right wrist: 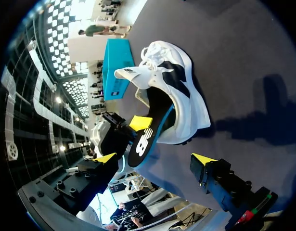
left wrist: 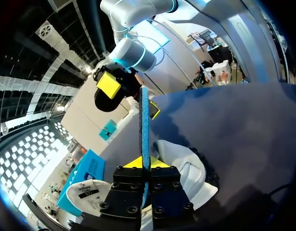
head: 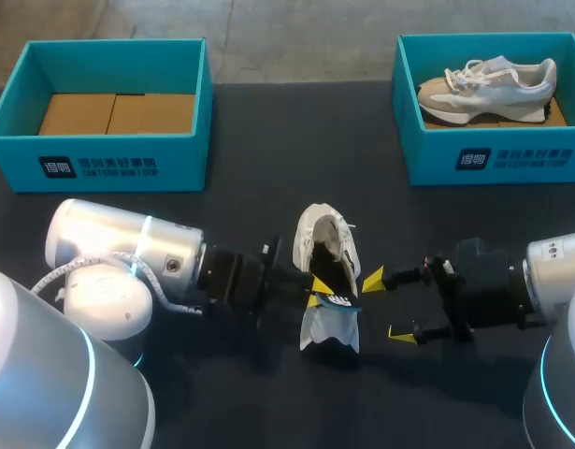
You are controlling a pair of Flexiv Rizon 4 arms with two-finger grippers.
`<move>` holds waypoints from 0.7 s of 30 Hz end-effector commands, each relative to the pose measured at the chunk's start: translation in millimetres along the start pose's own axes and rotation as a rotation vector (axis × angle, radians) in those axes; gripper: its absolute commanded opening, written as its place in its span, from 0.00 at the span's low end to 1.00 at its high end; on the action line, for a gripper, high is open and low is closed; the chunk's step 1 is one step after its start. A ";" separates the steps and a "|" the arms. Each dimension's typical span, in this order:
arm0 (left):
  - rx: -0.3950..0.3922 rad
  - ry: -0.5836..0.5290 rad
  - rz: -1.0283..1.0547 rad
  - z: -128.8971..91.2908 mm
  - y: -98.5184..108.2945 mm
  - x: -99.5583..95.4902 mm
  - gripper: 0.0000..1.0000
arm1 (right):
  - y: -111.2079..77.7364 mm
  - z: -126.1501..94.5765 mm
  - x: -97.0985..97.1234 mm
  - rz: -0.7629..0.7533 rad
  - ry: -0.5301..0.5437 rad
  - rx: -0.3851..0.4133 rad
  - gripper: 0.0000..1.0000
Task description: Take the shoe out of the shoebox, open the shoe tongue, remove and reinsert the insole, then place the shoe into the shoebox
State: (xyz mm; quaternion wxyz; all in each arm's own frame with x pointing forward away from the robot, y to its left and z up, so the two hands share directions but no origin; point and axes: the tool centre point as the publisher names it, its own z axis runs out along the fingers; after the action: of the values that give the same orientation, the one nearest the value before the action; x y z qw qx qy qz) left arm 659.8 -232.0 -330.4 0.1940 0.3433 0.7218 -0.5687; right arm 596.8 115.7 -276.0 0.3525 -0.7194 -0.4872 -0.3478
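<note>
Dark table (head: 268, 122): left shoebox (head: 109, 161) and right shoebox (head: 493, 161) at far edge, second shoe (head: 488, 82) in the right one. White shoe (head: 326, 245) mid-table between our grippers. Right gripper (head: 388, 306) wide open, empty. Left gripper (head: 316, 291) pinches insole (head: 343, 301) sticking out of shoe.

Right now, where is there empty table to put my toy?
Bare table: between the left box and right box, and in front of the right box. Crowded: the middle, where the left gripper and right gripper flank the shoe and insole.
</note>
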 end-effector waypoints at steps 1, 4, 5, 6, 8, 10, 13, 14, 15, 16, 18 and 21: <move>0.005 0.001 0.010 3.8 6.5 -0.4 0.00 | -1.8 -0.4 0.5 0.000 -0.002 -0.003 1.00; 0.004 -0.003 0.016 4.9 10.8 -1.6 0.00 | -1.8 -0.4 0.5 0.000 -0.002 -0.003 1.00; 0.003 -0.005 0.018 5.1 12.3 -1.8 0.00 | -1.8 -0.4 0.5 0.000 -0.002 -0.003 1.00; 0.002 -0.006 0.019 5.2 13.9 -2.0 0.00 | -1.8 -0.4 0.5 0.000 -0.002 -0.003 1.00; -0.002 -0.011 0.022 5.3 17.2 -2.3 0.00 | -1.8 -0.4 0.5 0.000 -0.002 -0.003 1.00; -0.009 -0.017 0.022 5.0 20.8 -3.2 0.00 | -1.8 -0.4 0.5 0.000 -0.002 -0.003 1.00; -0.017 -0.022 0.023 4.4 25.6 -5.2 0.00 | -1.8 -0.4 0.5 0.000 -0.002 -0.003 1.00; -0.020 -0.023 0.024 4.3 26.9 -5.6 0.00 | -1.8 -0.4 0.5 0.000 -0.002 -0.003 1.00; -0.023 -0.024 0.024 4.2 28.4 -6.3 0.00 | -1.8 -0.4 0.5 0.000 -0.002 -0.003 1.00; -0.026 -0.024 0.025 4.2 29.5 -6.7 0.00 | -1.8 -0.4 0.5 0.000 -0.002 -0.003 1.00; -0.029 -0.024 0.025 4.4 31.1 -7.3 0.00 | -1.8 -0.4 0.5 0.000 -0.002 -0.003 1.00; -0.031 -0.026 0.025 4.8 31.6 -8.0 0.00 | -1.8 -0.4 0.5 0.000 -0.002 -0.003 1.00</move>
State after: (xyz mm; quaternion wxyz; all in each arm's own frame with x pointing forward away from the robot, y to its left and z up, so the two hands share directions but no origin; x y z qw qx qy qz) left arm 685.0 -231.4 -346.5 0.2161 0.3413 0.7227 -0.5608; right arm 596.7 115.7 -276.0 0.3525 -0.7194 -0.4872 -0.3478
